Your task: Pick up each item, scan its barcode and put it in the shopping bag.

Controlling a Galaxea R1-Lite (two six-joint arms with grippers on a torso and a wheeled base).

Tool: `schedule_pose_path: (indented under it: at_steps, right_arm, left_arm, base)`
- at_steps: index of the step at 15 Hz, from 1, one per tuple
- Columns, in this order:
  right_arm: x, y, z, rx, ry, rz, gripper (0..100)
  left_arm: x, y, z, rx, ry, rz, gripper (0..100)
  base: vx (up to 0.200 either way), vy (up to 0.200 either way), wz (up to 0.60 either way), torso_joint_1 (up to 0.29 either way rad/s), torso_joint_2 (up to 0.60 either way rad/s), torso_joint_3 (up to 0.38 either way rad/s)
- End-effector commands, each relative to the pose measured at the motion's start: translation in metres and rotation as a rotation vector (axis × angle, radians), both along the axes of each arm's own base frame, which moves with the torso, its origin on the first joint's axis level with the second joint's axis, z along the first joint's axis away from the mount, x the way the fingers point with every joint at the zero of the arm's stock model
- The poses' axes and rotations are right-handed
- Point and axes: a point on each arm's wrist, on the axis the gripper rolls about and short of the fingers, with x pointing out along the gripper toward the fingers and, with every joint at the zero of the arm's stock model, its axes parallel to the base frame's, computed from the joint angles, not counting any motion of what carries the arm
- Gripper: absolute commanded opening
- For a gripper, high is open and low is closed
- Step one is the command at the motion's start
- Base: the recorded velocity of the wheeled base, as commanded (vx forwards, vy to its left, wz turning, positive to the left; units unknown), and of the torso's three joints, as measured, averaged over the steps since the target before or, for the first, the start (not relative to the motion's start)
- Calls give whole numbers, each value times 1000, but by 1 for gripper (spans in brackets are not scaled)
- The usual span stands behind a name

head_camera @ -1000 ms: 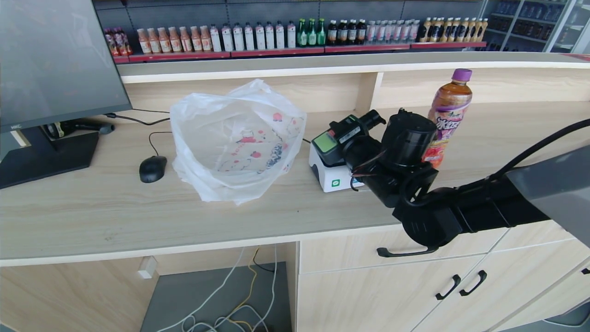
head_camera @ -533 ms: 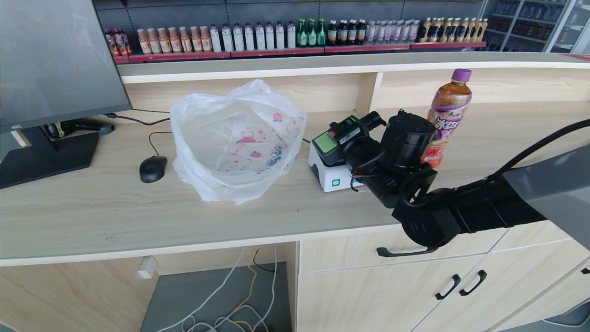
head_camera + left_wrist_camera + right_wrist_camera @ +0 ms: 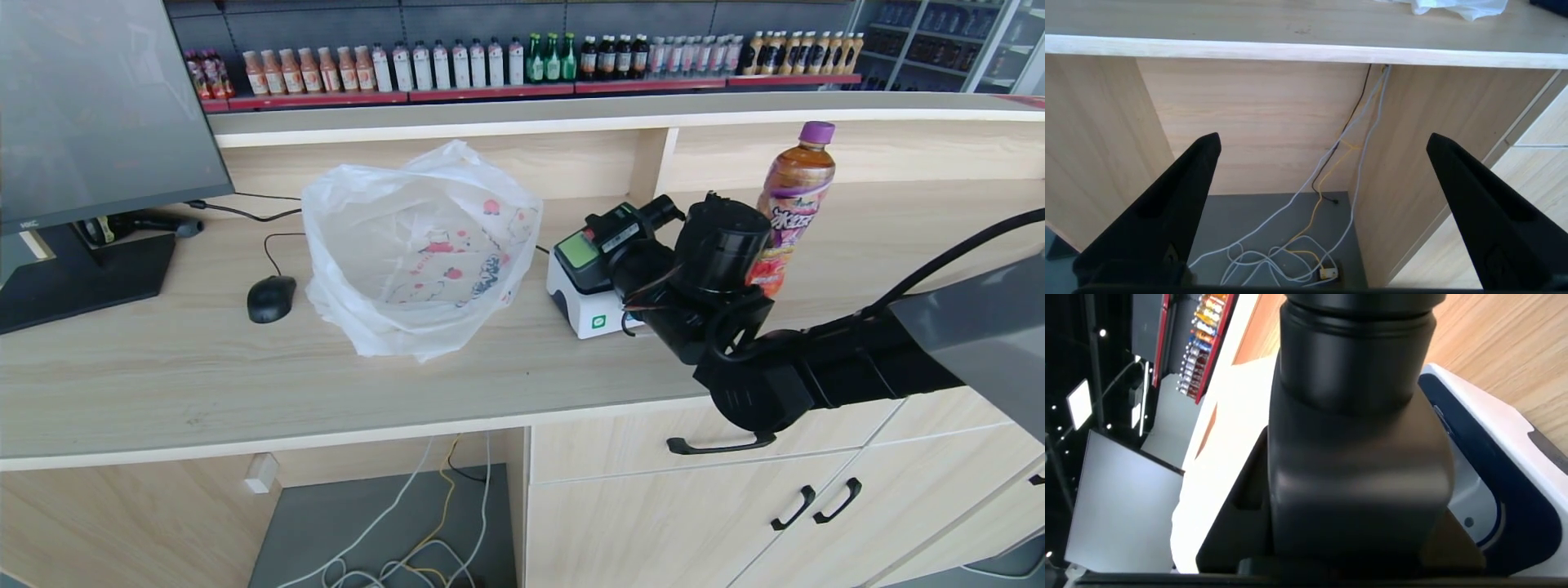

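The left gripper [image 3: 1323, 145] hangs in front of the bench [image 3: 1208, 23], jaws wide and empty, while the right gripper [image 3: 630, 235] holds the scanner [image 3: 576, 309].

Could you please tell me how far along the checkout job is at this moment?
Done: the shopping bag seems to hold nothing yet, though I cannot be sure. In hand: the right gripper holds the scanner. Left: the bottle behind the gripper is not yet bagged.
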Motion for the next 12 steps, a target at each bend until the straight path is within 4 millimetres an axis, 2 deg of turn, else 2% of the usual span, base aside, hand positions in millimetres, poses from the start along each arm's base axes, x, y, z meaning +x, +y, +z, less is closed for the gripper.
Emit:
schedule_pose_path:
  at_steps: [1, 7, 9, 12]
  right_arm:
    - [0, 0, 3, 6, -8, 1, 0]
    - [-21, -11, 42, 42, -66, 4, 0]
    - [-34, -18, 64, 58, -95, 5, 0]
    - [-53, -29, 83, 53, -127, 3, 0]
  left_arm:
    - [0, 0, 0, 0, 0, 0, 100]
    - [0, 0, 0, 0, 0, 0, 100]
    - [0, 0, 0, 0, 0, 0, 100]
    - [0, 0, 0, 0, 0, 0, 100]
  base:
    - [0, 0, 0, 0, 0, 0]
    - [0, 0, 0, 0, 0, 0]
    - [0, 0, 0, 0, 0, 0]
    - [0, 0, 0, 0, 0, 0]
